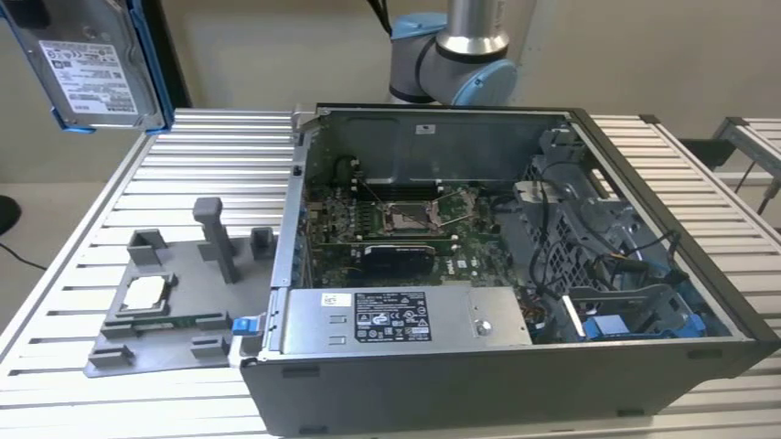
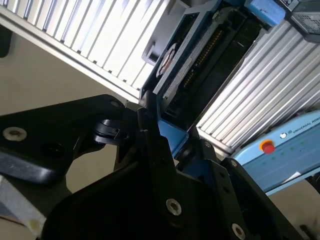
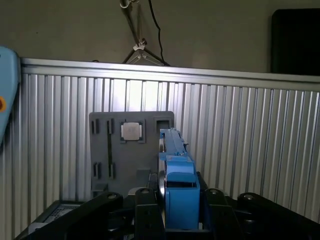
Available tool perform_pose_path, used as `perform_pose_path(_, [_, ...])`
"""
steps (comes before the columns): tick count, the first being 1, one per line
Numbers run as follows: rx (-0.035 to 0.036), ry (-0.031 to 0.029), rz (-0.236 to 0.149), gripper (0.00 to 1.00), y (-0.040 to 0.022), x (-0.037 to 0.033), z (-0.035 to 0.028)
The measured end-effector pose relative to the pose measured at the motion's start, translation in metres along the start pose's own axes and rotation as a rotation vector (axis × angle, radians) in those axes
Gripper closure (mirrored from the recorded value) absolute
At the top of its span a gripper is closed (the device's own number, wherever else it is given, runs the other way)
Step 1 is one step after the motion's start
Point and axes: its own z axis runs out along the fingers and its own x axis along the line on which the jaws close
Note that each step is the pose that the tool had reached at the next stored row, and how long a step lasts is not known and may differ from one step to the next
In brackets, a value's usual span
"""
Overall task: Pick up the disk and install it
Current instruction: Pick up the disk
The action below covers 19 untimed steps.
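The claw (image 3: 180,216) is clamped on the disk (image 3: 177,185), a dark finger pressed against each flat side of its blue carrier. In the second wrist view the disk (image 2: 200,60) juts out edge-on from the claw (image 2: 182,150).

In the exterior view the disk (image 1: 91,69) hangs in the air at the upper left. It is upright and a little tilted, with its label facing the camera, well above the table (image 1: 208,174) and apart from everything on it.

On the table lies a grey tray (image 1: 251,291) with a small square chip (image 1: 144,293) on it. Just beside the tray, toward the exterior view's right, stands the open case (image 1: 488,384). The board (image 1: 390,229) lies on its floor, and a grey box (image 1: 390,318) with a sticker sits along its near wall. The arm (image 1: 470,41) rises behind the case.
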Motion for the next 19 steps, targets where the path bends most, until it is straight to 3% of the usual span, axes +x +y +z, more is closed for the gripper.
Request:
perform_pose_path(2, [0.0008, 0.0000, 0.000, 1.00, 0.0003, -0.0001, -0.0024])
perform_pose_path(12, [0.0033, -0.0006, 0.000, 1.00, -0.0001, -0.0001, -0.0025])
perform_pose_path(15, [0.0032, -0.0007, 0.000, 1.00, -0.0034, 0.0000, -0.0026])
perform_pose_path(19, [0.0031, -0.0007, 0.000, 1.00, -0.0127, 0.0005, -0.0026])
